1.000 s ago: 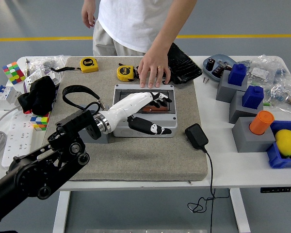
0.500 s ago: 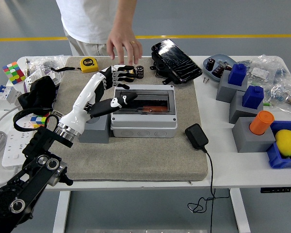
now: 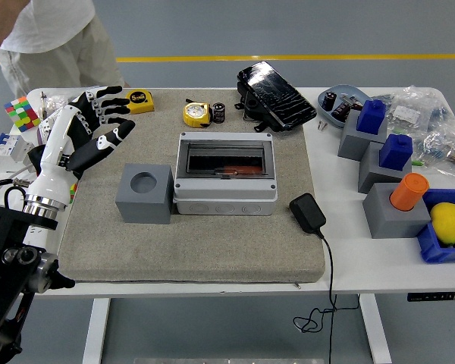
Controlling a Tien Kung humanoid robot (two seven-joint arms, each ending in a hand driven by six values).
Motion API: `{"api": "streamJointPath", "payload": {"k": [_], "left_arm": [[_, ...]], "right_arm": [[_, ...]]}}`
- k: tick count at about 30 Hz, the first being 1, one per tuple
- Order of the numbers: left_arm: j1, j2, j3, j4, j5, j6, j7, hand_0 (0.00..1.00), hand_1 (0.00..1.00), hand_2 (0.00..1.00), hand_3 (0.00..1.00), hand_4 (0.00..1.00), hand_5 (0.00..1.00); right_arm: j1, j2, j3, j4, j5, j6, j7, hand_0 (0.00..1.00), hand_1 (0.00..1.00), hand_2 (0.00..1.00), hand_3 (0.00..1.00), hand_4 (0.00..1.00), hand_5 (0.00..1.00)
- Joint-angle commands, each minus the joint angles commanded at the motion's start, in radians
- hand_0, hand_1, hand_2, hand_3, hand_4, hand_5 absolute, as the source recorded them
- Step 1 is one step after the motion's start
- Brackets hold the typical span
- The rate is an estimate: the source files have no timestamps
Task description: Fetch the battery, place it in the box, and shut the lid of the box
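The grey box (image 3: 225,193) stands in the middle of the tan mat. Its dark tinted lid (image 3: 226,161) lies flat over it, and something reddish shows through. A small black battery (image 3: 219,112) stands upright behind the box, next to a yellow tape measure (image 3: 196,114). More batteries lie in a grey dish (image 3: 347,96) at the back right. My left hand (image 3: 95,121), white with black fingertips, hangs over the mat's left edge, well left of the box, fingers spread and empty. The right arm is out of view.
A grey block with a round hole (image 3: 145,193) touches the box's left side. A black charger (image 3: 307,212) lies right of it and a black pack (image 3: 277,87) behind. Blue and grey blocks (image 3: 379,136) crowd the right. A person (image 3: 38,30) stands at the far left.
My left hand has pulled back from the box to the mat's left edge. The person has taken their hand off the table and stepped away to the left.
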Motion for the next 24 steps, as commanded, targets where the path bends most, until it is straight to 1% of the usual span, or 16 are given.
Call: {"api": "streamJointPath", "payload": {"k": [2, 4, 11, 13, 14, 17, 24], "left_arm": [[0.003, -0.011, 0.001, -0.004, 0.008, -0.001, 0.003, 0.469, 0.625, 0.641, 0.708, 0.998, 0.447], [0.003, -0.013, 0.004, -0.006, 0.014, -0.003, 0.008, 0.469, 0.625, 0.641, 0.708, 0.998, 0.447], [-0.02, 0.006, 0.016, -0.003, 0.021, -0.019, 0.025, 0.47, 0.621, 0.64, 0.707, 0.998, 0.426], [-0.025, 0.003, 0.012, -0.008, 0.023, -0.023, 0.027, 0.47, 0.621, 0.64, 0.707, 0.998, 0.426], [-0.027, 0.0, 0.01, -0.009, 0.023, -0.024, 0.027, 0.469, 0.619, 0.64, 0.706, 0.998, 0.412], [-0.028, -0.008, 0.008, -0.013, 0.026, -0.024, 0.026, 0.469, 0.619, 0.64, 0.706, 0.998, 0.412], [-0.023, -0.011, 0.007, -0.013, 0.032, -0.024, 0.026, 0.467, 0.613, 0.638, 0.704, 0.998, 0.402]], "right_arm": [[0.0, -0.003, 0.02, 0.0, -0.016, -0.002, -0.006, 0.776, 0.745, 0.748, 0.768, 0.998, 0.656], [0.002, -0.004, 0.028, 0.0, -0.02, -0.002, -0.008, 0.776, 0.745, 0.748, 0.768, 0.998, 0.656], [0.022, -0.001, 0.017, 0.0, -0.005, 0.001, 0.0, 0.777, 0.745, 0.749, 0.768, 0.998, 0.657], [0.031, -0.004, 0.008, 0.0, 0.006, 0.001, 0.003, 0.777, 0.745, 0.749, 0.768, 0.998, 0.657], [0.036, -0.004, 0.013, 0.0, 0.002, 0.0, 0.001, 0.776, 0.745, 0.749, 0.768, 0.998, 0.657], [0.047, -0.004, 0.037, 0.0, -0.014, -0.003, -0.003, 0.776, 0.745, 0.749, 0.768, 0.998, 0.657], [0.057, -0.004, 0.053, 0.0, -0.039, -0.005, -0.015, 0.776, 0.745, 0.749, 0.768, 0.998, 0.658]]}}
